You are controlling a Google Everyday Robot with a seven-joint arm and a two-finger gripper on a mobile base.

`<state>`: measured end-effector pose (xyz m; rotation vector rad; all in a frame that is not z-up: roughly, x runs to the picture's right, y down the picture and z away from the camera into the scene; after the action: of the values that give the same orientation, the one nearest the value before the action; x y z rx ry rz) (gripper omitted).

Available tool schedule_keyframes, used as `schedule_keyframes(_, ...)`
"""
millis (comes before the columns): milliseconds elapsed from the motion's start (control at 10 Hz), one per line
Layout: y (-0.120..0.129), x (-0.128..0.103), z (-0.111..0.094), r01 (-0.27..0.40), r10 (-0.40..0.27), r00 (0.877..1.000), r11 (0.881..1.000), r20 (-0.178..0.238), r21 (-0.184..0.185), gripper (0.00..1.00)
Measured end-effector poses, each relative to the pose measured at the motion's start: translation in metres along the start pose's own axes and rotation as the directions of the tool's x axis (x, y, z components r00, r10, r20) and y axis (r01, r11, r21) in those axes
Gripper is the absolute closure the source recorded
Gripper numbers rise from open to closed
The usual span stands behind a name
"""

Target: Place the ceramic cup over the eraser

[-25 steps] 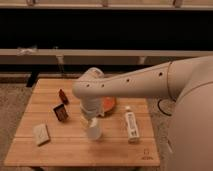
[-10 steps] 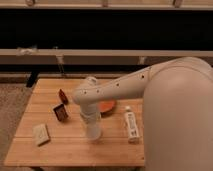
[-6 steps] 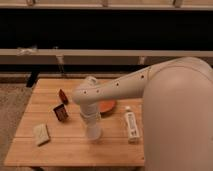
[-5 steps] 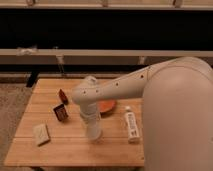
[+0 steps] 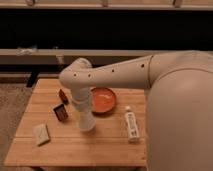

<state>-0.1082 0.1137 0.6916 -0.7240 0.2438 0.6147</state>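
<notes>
Currently the gripper (image 5: 83, 113) points straight down over the middle of the wooden worktop (image 5: 105, 145), meeting the top of the ceramic cup (image 5: 87, 124). It is clamped on the cup. The cup hangs from the gripper above the wood, a little left of centre. The eraser (image 5: 61, 111) lies just beside the cup towards the left edge, apart from it and uncovered. An orange bowl (image 5: 104, 100) sits behind the cup, nearer the far edge, and a small dark red item (image 5: 63, 95) lies beyond the eraser. A white bottle (image 5: 131, 125) lies flat near the right edge. A pale beige block (image 5: 41, 134) rests near the front left corner.
</notes>
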Motion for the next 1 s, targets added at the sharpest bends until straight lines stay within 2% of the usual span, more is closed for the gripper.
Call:
schedule_keyframes(200,0.011,-0.026,-0.032,0.076,-0.076,0.997,0.997,0.015,0.012,1.00)
schedule_keyframes(400,0.025,-0.050,-0.050,0.148,-0.148,0.988,0.989,0.038,0.022,1.00)
schedule_keyframes(800,0.047,-0.075,-0.064,0.226,-0.228,0.971,0.973,0.074,0.036,1.00)
schedule_keyframes(1000,0.054,-0.092,-0.066,0.249,-0.254,0.962,0.967,0.098,0.056,1.00)
